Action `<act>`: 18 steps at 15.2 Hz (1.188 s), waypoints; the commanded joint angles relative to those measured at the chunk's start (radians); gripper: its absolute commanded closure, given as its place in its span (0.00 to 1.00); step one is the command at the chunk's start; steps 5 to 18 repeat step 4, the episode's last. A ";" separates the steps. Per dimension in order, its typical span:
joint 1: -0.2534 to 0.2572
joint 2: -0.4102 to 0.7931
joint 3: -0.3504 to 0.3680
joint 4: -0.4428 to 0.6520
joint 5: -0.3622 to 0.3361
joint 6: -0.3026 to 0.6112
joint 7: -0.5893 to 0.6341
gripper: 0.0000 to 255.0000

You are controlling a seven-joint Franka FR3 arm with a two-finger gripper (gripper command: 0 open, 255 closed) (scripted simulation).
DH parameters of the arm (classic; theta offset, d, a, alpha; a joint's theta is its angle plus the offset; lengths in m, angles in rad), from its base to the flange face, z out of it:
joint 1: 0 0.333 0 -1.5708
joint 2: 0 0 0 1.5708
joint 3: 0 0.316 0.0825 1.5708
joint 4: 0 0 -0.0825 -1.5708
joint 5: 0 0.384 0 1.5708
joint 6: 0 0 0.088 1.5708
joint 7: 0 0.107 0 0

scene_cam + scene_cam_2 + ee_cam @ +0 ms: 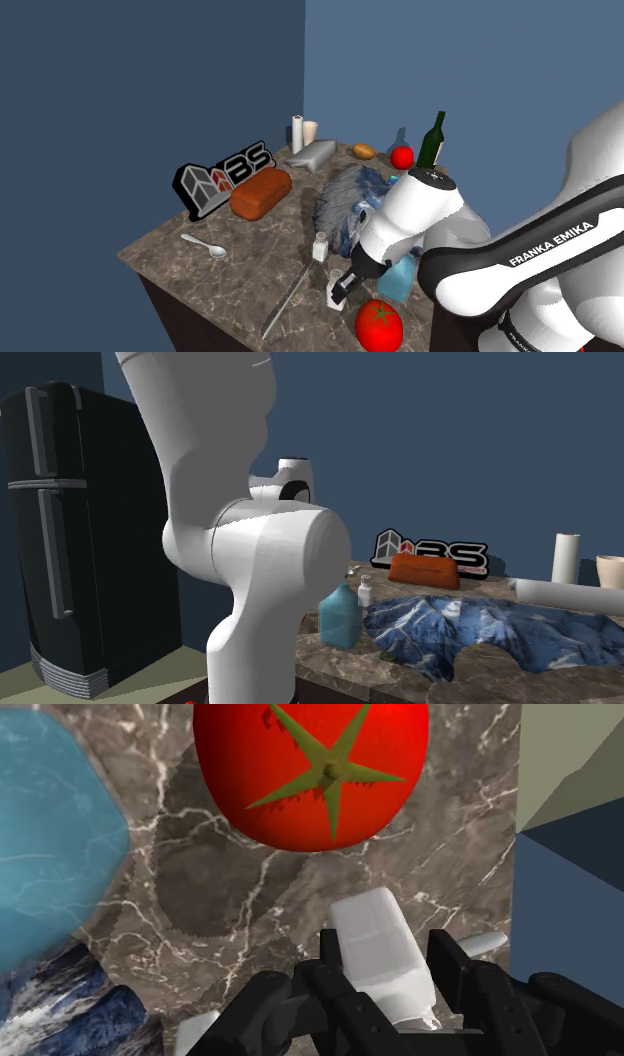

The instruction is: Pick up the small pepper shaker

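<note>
White and blocky, the pepper shaker (372, 939) is near the front edge of the marbled counter (250, 250). The two black fingers of the hand (385, 959) clasp it, drawn in close against its sides. Just beside it are a red tomato (310, 774) and a pale blue bottle (50, 844); what the bottle holds cannot be told. A second shaker (320, 246) stands a little farther in, near a knife (290, 297). Beyond lie a blue mountain-print cloth (345, 195) and a brown loaf (260, 193). A dark green wine bottle (433, 140) and a cup (311, 131) stand farthest back.
</note>
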 commanded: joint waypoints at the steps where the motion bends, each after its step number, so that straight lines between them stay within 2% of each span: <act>1: 0.001 -0.033 -0.006 0.006 -0.003 -0.040 0.003 1.00; 3: 0.002 -0.054 -0.010 0.011 -0.005 -0.065 0.004 1.00; 18: 0.002 -0.053 -0.010 0.011 -0.005 -0.064 0.004 1.00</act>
